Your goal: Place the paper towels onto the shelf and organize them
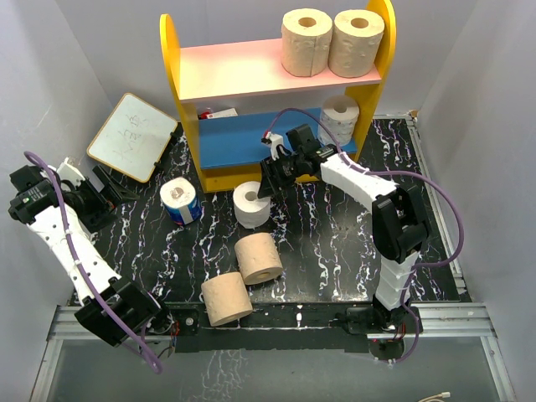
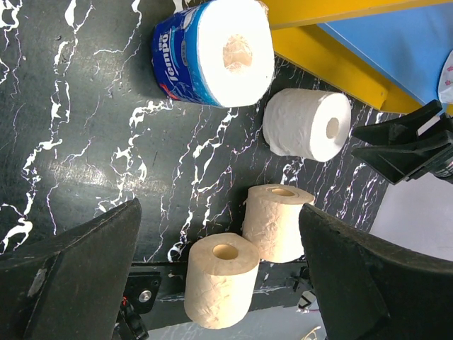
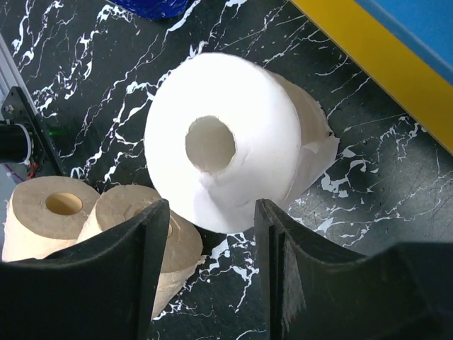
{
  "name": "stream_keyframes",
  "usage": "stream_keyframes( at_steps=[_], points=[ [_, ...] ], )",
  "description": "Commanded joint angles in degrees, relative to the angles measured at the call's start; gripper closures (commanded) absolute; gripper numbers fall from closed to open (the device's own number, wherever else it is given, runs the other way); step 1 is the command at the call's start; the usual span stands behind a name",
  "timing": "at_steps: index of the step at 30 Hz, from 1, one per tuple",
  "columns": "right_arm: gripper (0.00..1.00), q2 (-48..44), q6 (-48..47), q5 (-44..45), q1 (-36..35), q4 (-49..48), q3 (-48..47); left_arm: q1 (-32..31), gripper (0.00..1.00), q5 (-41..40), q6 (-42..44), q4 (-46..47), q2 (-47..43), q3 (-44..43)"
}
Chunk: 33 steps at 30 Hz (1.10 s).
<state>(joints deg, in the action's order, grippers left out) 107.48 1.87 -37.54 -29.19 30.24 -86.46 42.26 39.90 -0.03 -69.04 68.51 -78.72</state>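
While right pincer (image 1: 268, 186) hovers: half open, empty, above white roll (image 1: 251, 205).
Next move, I think: go lower, pinch roll, carry to shelf (image 1: 234, 71).

Left arm (image 1: 71, 243) jaws wide, right arm (image 1: 352, 176) jaws ajar.

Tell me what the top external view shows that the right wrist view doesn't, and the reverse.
Only top external: the pink board of the shelf carrying two shelved tan rolls, a shelved white roll on the blue board, the whiteboard, and the open left gripper.

Only right wrist: the gap between the right gripper fingers, and a loose flap on the table's white roll.

Both: that white roll, two loose tan rolls, and the shelf's yellow base.
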Motion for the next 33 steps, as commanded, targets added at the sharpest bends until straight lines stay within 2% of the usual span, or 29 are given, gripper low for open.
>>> stream_keyframes(
  at_steps=[1,10,13,18,23,33],
  points=[
    [0.51,-0.65,0.69,-0.06,-0.08,-1.01,-3.04,0.32,0.09,1.96,0.12,-0.29,-1.66,0.56],
    [0.49,1.70,1.82,7.59,-0.32,0.67,-6.26,0.37,0.09,1.79,0.03,-0.20,-2.16,0.94],
    [0.40,2.17,1.01,10.36,-1.19,1.35,-6.56,0.34,0.09,1.87,0.08,-0.22,-1.86,0.87],
    [0.37,3.06,-0.59,12.66,-3.63,2.25,-7.34,0.36,0.09,1.86,0.12,-0.31,-1.71,0.85],
    [0.38,3.59,-1.94,15.76,-5.81,2.55,-8.06,0.30,0.09,1.79,0.11,-0.23,-1.85,0.85],
    [0.52,4.84,-4.33,26.78,-9.06,2.50,-8.09,0.35,0.09,1.86,0.14,-0.30,-1.57,0.80]
  ],
)
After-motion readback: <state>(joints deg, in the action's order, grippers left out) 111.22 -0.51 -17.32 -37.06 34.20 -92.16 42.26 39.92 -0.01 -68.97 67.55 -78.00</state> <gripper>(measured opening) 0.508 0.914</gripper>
